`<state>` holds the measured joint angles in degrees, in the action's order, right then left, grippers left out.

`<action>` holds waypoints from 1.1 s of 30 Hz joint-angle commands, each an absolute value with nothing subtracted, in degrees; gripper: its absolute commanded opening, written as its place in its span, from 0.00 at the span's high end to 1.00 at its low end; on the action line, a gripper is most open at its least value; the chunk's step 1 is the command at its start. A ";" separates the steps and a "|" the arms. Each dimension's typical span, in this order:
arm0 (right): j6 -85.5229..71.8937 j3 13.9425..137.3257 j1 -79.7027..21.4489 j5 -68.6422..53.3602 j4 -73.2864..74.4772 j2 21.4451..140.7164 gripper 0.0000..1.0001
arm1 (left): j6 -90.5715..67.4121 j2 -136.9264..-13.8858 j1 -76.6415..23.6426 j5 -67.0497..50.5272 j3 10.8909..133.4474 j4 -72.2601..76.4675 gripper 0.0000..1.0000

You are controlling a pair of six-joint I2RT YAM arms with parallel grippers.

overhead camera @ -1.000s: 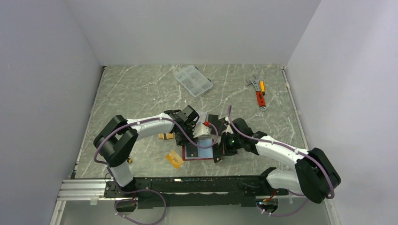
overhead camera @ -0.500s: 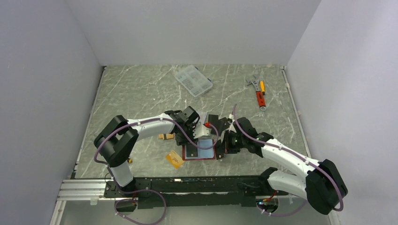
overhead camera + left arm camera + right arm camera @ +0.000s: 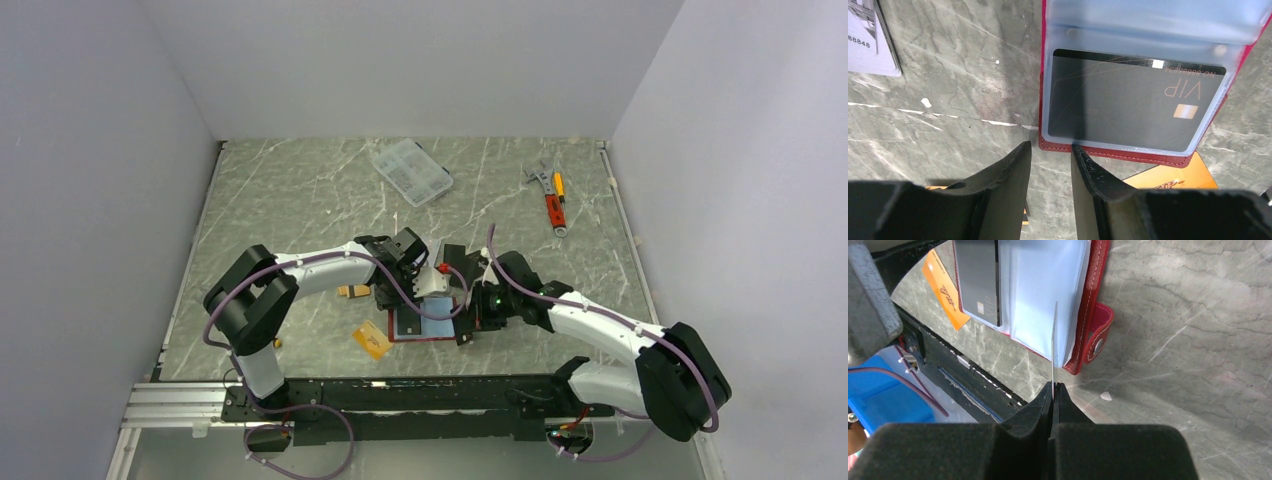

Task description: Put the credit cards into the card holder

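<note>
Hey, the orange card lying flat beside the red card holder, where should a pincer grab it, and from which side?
Grip the orange card by its free end, the one away from the card holder, coming low from the robot's left. It lies flat on the table, its other end seemingly tucked under the holder, so one finger probably has to slide beneath that edge.

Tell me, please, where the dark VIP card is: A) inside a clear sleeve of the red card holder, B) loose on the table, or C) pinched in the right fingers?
A: the left wrist view shows the dark VIP card behind a frosted sleeve of the card holder; the right fingers pinch another thin card.
</note>
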<state>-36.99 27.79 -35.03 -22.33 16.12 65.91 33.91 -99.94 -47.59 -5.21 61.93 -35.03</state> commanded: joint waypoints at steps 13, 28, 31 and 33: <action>-36.98 25.01 -35.24 -21.14 14.52 65.34 1.00 | 35.68 -101.69 -48.35 -3.68 62.34 -32.63 0.66; -37.38 25.03 -35.24 -23.67 11.50 66.96 1.00 | 35.77 -101.77 -48.44 -3.49 62.57 -32.76 0.69; -37.36 25.06 -35.22 -24.07 11.18 67.08 1.00 | 35.80 -101.87 -48.48 -3.59 62.61 -32.81 0.69; -37.31 25.03 -35.24 -24.26 11.10 66.96 1.00 | 35.82 -101.88 -48.47 -3.55 62.66 -32.79 0.70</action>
